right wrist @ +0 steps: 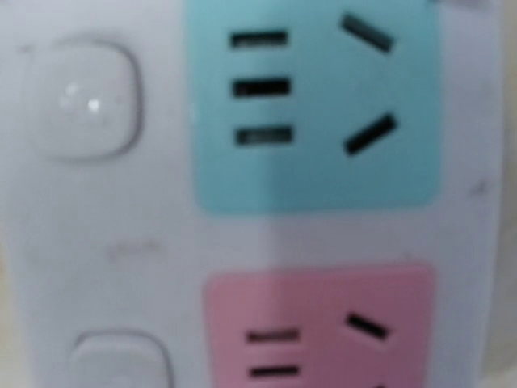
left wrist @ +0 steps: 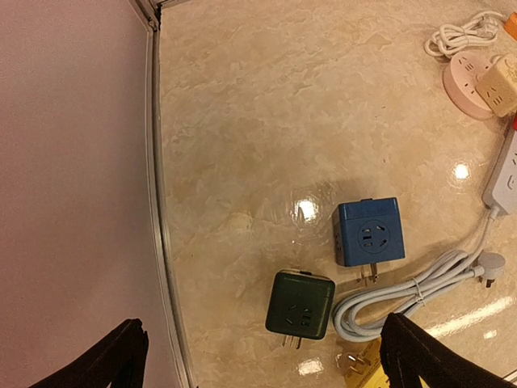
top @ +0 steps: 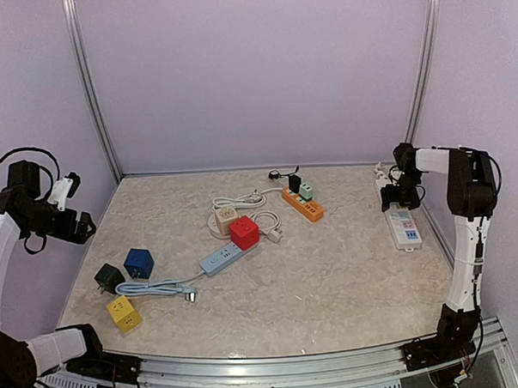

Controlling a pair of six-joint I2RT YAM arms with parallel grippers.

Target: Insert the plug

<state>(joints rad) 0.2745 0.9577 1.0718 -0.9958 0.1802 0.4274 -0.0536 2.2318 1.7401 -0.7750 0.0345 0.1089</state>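
Observation:
A white three-pin plug (top: 189, 293) lies on the table at the end of a coiled white cord (left wrist: 420, 291); the plug also shows in the left wrist view (left wrist: 491, 263). The cord runs to a grey-blue power strip (top: 222, 258). My left gripper (left wrist: 271, 364) is open and empty, held high over the table's left edge, above a dark green cube adapter (left wrist: 300, 303). My right gripper (top: 395, 197) grips a white power strip (top: 406, 226) at the far right. Its wrist view shows only that strip's teal socket (right wrist: 315, 105) and pink socket (right wrist: 319, 327); its fingers are hidden.
A blue cube adapter (left wrist: 369, 232), a yellow cube (top: 124, 312) and a red cube (top: 243, 232) lie on the table. A pink round socket (left wrist: 468, 77) carries a beige cube. An orange strip (top: 302, 204) with a black and a green adapter lies at the back.

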